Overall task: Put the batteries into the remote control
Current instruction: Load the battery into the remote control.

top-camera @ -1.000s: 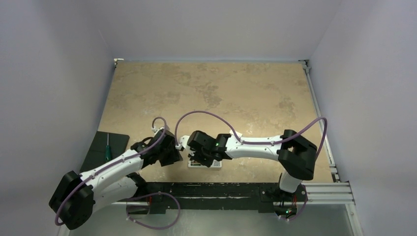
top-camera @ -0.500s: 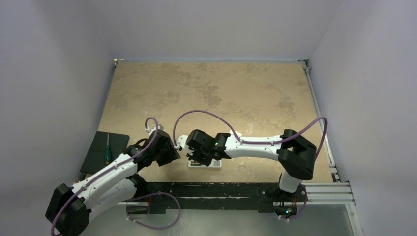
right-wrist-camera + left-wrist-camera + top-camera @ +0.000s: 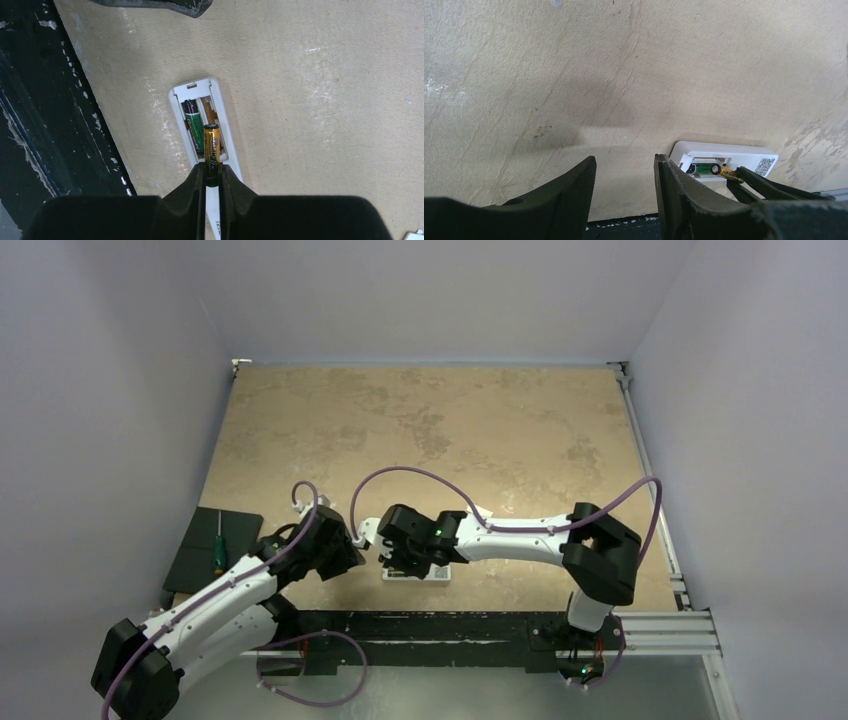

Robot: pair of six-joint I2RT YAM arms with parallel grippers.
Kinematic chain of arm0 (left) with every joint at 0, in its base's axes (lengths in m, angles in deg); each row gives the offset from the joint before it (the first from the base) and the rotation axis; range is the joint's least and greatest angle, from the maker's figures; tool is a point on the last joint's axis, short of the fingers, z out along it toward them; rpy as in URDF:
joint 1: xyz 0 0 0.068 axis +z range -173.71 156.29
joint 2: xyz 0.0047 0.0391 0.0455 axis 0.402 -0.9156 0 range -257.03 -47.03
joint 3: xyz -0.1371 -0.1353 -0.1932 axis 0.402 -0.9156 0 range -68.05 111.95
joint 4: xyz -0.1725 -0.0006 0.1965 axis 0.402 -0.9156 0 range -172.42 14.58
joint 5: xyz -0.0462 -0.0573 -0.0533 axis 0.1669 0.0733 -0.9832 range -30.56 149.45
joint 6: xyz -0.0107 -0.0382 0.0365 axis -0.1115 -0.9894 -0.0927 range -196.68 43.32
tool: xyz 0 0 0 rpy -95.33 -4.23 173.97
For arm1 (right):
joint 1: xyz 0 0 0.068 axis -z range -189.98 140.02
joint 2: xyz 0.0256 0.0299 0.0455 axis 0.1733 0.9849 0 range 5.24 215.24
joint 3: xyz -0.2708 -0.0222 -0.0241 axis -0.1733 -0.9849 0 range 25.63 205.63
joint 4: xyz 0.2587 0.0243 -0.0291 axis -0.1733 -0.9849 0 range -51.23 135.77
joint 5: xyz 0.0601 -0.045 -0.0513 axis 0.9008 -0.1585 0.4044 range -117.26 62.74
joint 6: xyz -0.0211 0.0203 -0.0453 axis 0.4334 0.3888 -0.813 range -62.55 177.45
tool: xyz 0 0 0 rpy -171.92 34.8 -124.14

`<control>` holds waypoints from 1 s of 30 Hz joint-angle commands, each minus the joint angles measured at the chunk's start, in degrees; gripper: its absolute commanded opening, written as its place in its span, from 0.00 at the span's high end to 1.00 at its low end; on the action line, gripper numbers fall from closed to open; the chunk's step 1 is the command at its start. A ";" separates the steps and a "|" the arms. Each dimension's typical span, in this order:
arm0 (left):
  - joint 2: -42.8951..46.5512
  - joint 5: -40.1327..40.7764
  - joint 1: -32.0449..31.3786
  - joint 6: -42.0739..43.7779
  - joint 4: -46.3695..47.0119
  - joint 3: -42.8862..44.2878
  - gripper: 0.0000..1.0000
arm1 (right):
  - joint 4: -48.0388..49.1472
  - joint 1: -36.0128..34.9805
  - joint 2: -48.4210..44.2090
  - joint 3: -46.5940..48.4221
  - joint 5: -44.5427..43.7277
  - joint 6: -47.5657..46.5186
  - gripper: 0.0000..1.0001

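Observation:
The remote control (image 3: pixel 176 107) lies back-up near the table's front edge, its battery recess uncovered; it also shows as a white bar (image 3: pixel 744 152) in the left wrist view. A dark green battery (image 3: pixel 194 127) lies in the recess's left slot. My right gripper (image 3: pixel 212 172) is shut on the rear end of a gold battery (image 3: pixel 211 142). That battery is tilted, with its front tip over the right slot. My left gripper (image 3: pixel 624 172) hangs open with nothing in it, just left of the remote and apart from it.
A black mat (image 3: pixel 195 565) with a green-handled screwdriver (image 3: pixel 218 545) lies at the table's left edge. The black rail (image 3: pixel 450 625) runs close along the remote's near side. A small white piece (image 3: pixel 415 235) shows at the right wrist view's lower right corner.
My left gripper has barely moved, still just left of the remote. My right gripper has kept its hold on the gold battery and shifted only slightly.

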 commanded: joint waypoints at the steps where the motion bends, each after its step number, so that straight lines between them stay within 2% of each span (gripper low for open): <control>1: 0.59 1.00 0.39 -0.89 0.08 -0.29 0.54 | 0.75 -0.40 0.48 2.22 1.09 -1.31 0.82; 19: 0.44 0.91 0.33 -0.82 0.48 -0.63 0.54 | 1.00 -0.49 1.51 3.21 0.86 -1.12 0.70; 30: -0.32 0.14 0.40 -0.67 1.56 -1.06 0.53 | 2.95 -0.50 -2.72 2.19 -3.80 1.64 0.63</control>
